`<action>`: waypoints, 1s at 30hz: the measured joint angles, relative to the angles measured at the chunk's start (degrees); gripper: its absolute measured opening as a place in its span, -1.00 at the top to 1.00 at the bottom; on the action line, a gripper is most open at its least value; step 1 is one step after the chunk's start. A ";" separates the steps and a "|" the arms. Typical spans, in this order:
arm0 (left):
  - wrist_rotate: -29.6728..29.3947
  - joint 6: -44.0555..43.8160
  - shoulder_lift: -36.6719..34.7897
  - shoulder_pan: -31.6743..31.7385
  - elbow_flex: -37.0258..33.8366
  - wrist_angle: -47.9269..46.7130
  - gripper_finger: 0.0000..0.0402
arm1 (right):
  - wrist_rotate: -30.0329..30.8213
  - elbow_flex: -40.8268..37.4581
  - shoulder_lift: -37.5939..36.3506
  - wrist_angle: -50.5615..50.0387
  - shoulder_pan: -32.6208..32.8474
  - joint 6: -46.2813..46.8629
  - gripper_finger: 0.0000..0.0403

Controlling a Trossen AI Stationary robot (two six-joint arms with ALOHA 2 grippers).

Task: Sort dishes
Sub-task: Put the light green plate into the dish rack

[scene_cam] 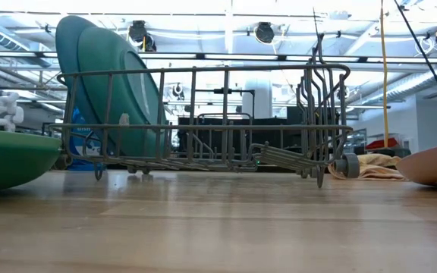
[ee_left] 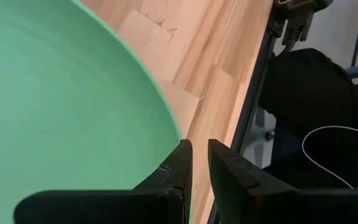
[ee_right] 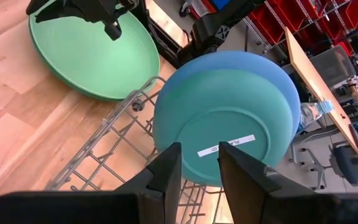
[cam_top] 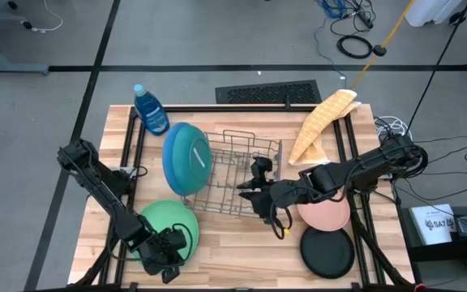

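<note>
overhead, table-level and wrist views share the rack [cam_top: 237,174].

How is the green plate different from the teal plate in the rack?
The green plate lies flat on the table; the teal plate stands on edge in the rack. The left end effector is at the green plate's rim; neither hand touches the teal one. Both are large and round.

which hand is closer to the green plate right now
Left. The left hand is right at the green plate, its fingers at the plate's rim. The right hand is farther off, over the near edge of the wire rack, beside the plate.
</note>
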 joint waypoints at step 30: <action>11.37 0.02 4.11 -0.02 0.00 -0.80 0.57 | -0.56 -0.04 0.02 2.06 1.54 1.32 0.50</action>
